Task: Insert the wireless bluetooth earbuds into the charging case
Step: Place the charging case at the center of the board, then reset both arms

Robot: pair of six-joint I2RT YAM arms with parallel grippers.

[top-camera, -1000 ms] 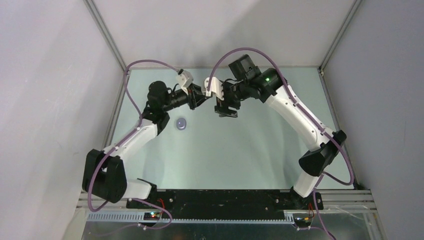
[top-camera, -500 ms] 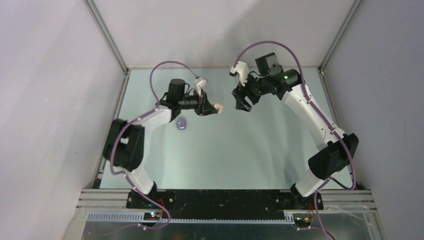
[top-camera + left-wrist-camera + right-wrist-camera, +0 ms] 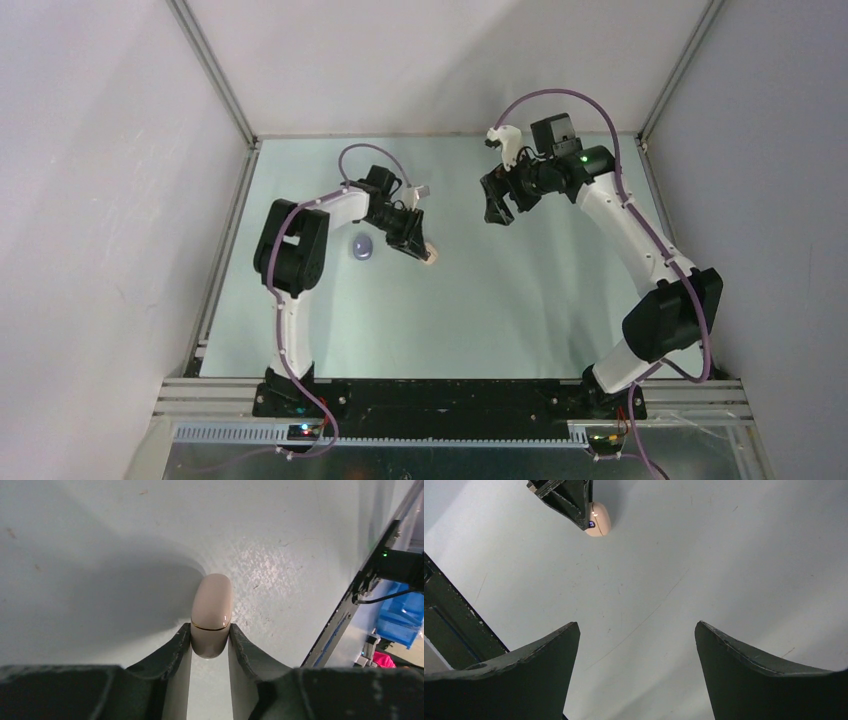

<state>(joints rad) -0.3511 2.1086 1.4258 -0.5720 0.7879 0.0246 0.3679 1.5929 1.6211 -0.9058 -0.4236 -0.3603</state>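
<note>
My left gripper is shut on a closed beige oval charging case, gripping its lower half, lid end pointing away. In the left wrist view the case is low over the table; I cannot tell whether it touches. The right wrist view shows the case too. My right gripper is open and empty to the right, above the table, its jaws wide apart in the right wrist view. A small lavender oval object lies left of the left gripper. No separate earbud is visible.
The pale green table has metal frame rails on the left and right. Grey walls stand on three sides. The left arm's upper link stands beside the lavender object.
The grippers were close together at the back middle. The left one has swung down and nearer with the beige case. The right one has pulled away to the right, open.
</note>
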